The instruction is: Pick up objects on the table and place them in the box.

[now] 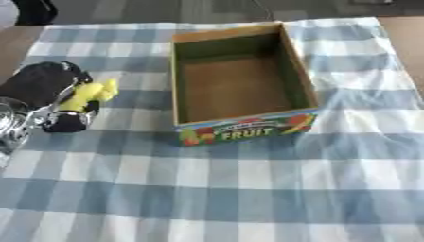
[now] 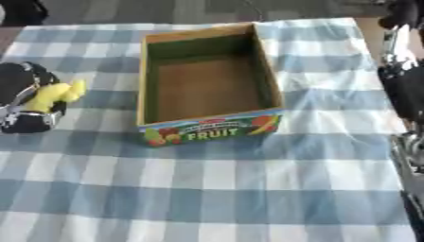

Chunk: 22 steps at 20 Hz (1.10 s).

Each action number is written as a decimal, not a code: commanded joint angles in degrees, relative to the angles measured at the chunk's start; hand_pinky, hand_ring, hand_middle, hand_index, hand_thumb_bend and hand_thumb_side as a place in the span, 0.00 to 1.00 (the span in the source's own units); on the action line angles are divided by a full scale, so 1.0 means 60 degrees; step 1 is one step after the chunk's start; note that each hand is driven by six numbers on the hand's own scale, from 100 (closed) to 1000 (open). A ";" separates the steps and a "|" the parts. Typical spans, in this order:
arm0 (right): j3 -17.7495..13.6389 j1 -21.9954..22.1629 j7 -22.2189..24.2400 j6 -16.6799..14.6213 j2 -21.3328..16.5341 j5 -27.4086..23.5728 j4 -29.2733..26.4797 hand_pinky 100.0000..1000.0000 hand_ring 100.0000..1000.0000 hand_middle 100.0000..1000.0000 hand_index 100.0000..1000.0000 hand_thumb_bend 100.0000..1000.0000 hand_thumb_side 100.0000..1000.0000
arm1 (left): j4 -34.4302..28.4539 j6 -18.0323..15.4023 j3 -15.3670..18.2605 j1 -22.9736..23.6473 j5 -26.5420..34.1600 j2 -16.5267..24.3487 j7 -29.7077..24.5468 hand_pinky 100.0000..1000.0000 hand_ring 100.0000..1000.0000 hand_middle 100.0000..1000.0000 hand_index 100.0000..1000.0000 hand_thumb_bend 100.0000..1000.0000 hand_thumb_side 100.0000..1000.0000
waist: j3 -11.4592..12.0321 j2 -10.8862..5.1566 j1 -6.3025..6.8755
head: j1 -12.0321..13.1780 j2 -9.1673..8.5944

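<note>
A table draped with a blue-and-white checked cloth [image 1: 248,189] carries an open cardboard box [image 1: 242,80] whose front panel shows printed fruit pictures and the word FRUIT. The box stands near the middle of the tabletop, a little toward the far edge, with its long sides running from near to far. Its brown floor is bare and its inner walls are dark green.

At the left edge of the tabletop, the robot's black left hand [image 1: 41,87] is curled round a small yellow object [image 1: 89,94], soft-looking and lumpy, whose exact kind cannot be made out. The yellow object sticks out from between the fingers on the side facing the box, and it sits well left of the box's left wall, apart from it. Whether the object is lifted off the cloth or resting on it cannot be told. A silver part of the left forearm shows just below the hand at the left edge.

The robot's right arm [image 2: 406,75], black with silver joints, runs along the right edge in the right eye view; its black hand shows at the top right.
</note>
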 commanded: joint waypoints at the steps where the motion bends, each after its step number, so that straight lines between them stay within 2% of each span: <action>1: -0.0091 -0.0033 -0.0013 0.0017 -0.0179 -0.0041 -0.0142 0.70 0.53 0.53 0.79 0.00 0.58 | -0.0897 0.0194 0.0459 -0.0340 -0.0110 0.0253 -0.0040 0.43 0.53 0.47 0.57 0.00 0.25 | 0.0032 -0.0273 0.0004 | -0.0059 -0.0043; 6: -0.0100 -0.0039 -0.0026 0.0005 -0.0216 -0.0045 -0.0142 0.70 0.53 0.53 0.79 0.00 0.58 | -0.1368 0.0186 0.0671 -0.0693 -0.0704 0.0077 -0.0105 0.43 0.53 0.46 0.56 0.00 0.26 | 0.0059 -0.0288 0.0025 | -0.0108 -0.0028; 7: -0.0089 -0.0052 -0.0022 -0.0003 -0.0215 -0.0051 -0.0142 0.70 0.53 0.53 0.79 0.00 0.58 | -0.1395 0.0175 0.0691 -0.0714 -0.0743 0.0057 -0.0112 0.43 0.53 0.46 0.56 0.00 0.29 | 0.0047 -0.0301 0.0021 | -0.0084 -0.0011; 9: 0.0019 -0.0204 0.0045 -0.0055 -0.0205 -0.0136 -0.0142 0.70 0.53 0.53 0.79 0.00 0.59 | -0.1684 0.0002 0.0877 -0.0997 -0.0900 -0.0226 0.0046 0.43 0.53 0.46 0.56 0.00 0.30 | -0.0105 -0.0360 0.0036 | 0.0047 0.0056; 12: 0.0079 -0.0394 0.0110 -0.0124 -0.0209 -0.0244 -0.0142 0.70 0.53 0.53 0.79 0.00 0.58 | -0.2048 -0.0351 0.0979 -0.1605 -0.1208 -0.0834 0.0416 0.43 0.53 0.46 0.55 0.00 0.32 | -0.0224 -0.0340 0.0029 | 0.0130 0.0006; 17: 0.0130 -0.0621 0.0183 -0.0220 -0.0143 -0.0365 -0.0142 0.70 0.53 0.54 0.79 0.00 0.58 | -0.1395 -0.0874 0.0904 -0.2441 -0.1803 -0.1847 0.1039 0.45 0.54 0.46 0.56 0.00 0.34 | -0.0468 -0.0247 -0.0020 | 0.0419 -0.0146; 22: 0.0154 -0.0813 0.0179 -0.0345 -0.0109 -0.0482 -0.0142 0.70 0.53 0.54 0.79 0.00 0.58 | -0.0465 -0.1384 0.0801 -0.2514 -0.2475 -0.2941 0.1559 0.45 0.55 0.46 0.56 0.00 0.34 | -0.0628 -0.0188 -0.0038 | 0.0682 -0.0139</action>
